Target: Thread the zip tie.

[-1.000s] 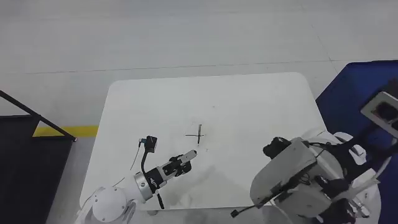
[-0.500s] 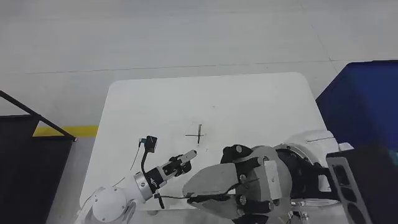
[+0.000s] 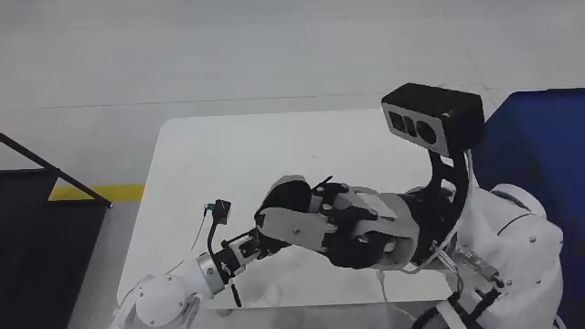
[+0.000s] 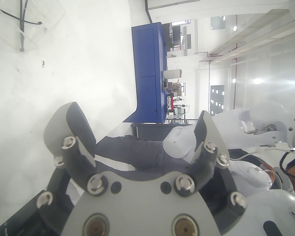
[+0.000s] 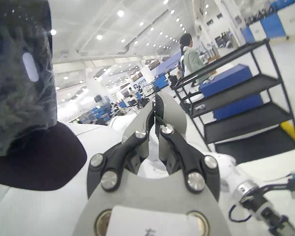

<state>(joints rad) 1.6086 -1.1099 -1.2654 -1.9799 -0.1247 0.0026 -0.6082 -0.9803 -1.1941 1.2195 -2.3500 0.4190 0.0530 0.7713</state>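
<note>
Left wrist view, black zip ties [image 4: 22,21] lying flat, crossed

The left end effector [image 4: 139,114] sits low over the white surface [image 4: 88,50], fingers spread wide with nothing between them. Farther out, well apart from it, black zip ties [image 4: 23,20] lie crossed on a clear sheet [image 4: 49,8].

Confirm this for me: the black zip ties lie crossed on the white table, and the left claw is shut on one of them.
Not right. The left claw is open, with its fingers wide apart and nothing between them, as the left wrist view shows. The black zip ties do lie crossed on the white table, apart from the claw.
</note>
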